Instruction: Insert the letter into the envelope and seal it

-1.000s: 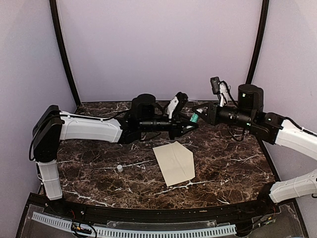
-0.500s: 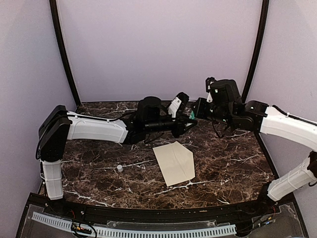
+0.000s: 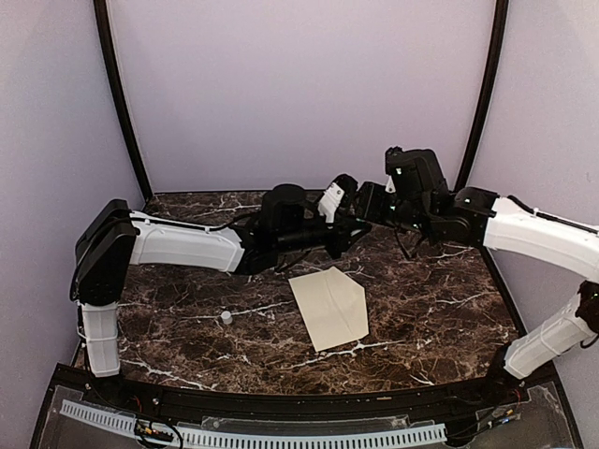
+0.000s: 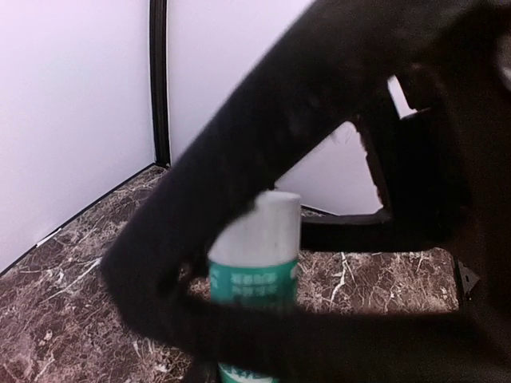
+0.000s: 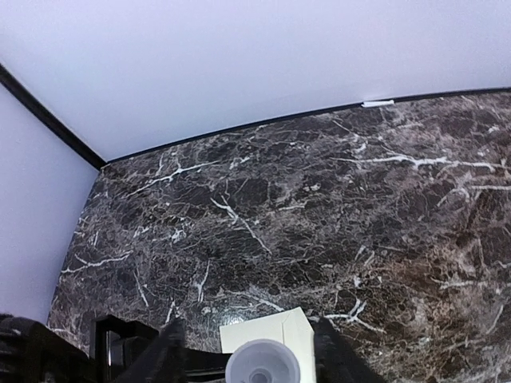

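Note:
The envelope (image 3: 329, 307) lies flat on the marble table with its pointed flap open to the right; its far end shows in the right wrist view (image 5: 275, 331). No tan letter shows in any view. My left gripper (image 3: 352, 229) is shut on a glue stick (image 4: 255, 251) with a green label and a white end, held in the air behind the envelope. My right gripper (image 3: 368, 215) meets it from the right. Its fingers (image 5: 170, 351) stand open on either side of the stick's round white end (image 5: 263, 365), with a gap on each side.
A small white cap (image 3: 226, 317) stands on the table left of the envelope. The purple back wall and black corner posts (image 3: 122, 103) close in the table. Both arms cross the back middle above the table.
My right arm has swung left and brought its gripper up to the glue stick's end. My left gripper has shifted slightly with the stick. The envelope and cap have not moved.

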Available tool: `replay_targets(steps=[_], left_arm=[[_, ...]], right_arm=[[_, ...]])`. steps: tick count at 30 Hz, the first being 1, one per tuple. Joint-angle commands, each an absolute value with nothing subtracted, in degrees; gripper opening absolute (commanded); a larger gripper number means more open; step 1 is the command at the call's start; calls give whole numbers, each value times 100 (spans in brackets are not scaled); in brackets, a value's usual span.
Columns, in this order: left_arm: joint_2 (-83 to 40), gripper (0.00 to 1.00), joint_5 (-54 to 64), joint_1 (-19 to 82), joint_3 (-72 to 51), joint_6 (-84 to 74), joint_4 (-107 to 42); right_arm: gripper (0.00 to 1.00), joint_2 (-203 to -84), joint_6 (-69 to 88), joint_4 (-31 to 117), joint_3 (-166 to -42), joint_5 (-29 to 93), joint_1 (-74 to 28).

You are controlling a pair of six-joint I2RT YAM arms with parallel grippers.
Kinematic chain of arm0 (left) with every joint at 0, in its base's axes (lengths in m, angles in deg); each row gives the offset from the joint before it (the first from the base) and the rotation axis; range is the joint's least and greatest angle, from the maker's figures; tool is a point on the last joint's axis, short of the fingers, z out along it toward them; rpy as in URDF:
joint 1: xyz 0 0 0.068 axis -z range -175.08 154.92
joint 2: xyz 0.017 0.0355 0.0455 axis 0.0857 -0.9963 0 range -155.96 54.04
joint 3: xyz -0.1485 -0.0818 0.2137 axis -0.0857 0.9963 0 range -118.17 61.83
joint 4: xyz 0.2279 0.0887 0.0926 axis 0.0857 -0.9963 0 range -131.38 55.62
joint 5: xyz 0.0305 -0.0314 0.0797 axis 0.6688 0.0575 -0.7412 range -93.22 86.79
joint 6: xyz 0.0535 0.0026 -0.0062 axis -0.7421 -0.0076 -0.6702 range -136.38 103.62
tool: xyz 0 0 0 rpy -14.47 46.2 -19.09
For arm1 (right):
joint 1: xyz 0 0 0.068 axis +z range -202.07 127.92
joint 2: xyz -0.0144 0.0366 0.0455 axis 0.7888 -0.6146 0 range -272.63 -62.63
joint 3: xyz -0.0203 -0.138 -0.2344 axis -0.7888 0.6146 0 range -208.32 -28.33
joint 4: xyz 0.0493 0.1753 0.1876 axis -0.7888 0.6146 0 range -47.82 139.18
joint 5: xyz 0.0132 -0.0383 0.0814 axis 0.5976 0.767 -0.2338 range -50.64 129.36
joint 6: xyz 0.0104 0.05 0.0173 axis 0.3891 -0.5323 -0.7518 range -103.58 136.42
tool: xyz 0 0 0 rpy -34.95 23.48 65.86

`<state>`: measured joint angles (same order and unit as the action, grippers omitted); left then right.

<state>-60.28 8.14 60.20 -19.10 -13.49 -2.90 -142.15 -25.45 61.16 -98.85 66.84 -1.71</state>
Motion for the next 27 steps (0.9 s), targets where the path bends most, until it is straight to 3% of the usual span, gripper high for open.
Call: replay_targets(steps=[1, 3, 10, 17, 27], left_arm=[[-5716, 0, 1037, 6045, -1827, -1591, -20], [-5620, 0, 1178, 6024, -1731, -1843, -108], [-5424, 0, 1154, 5987, -1600, -2807, -511], [-5342, 0, 1203, 5999, -1290, -4056, -255], [-5383, 0, 1010, 6064, -1250, -5021, -346]], right_arm=[[76, -13673, -1776, 5490, -9388, 5514, -441], [83, -13334, -1542, 5431, -9125, 5076, -671], [84, -12322, -1272, 5858, -8522, 3254, -1523], [76, -12718, -1355, 6620, -8812, 2036, -1737], [66, -13181, -1383, 6676, -9058, 1526, -1745]])
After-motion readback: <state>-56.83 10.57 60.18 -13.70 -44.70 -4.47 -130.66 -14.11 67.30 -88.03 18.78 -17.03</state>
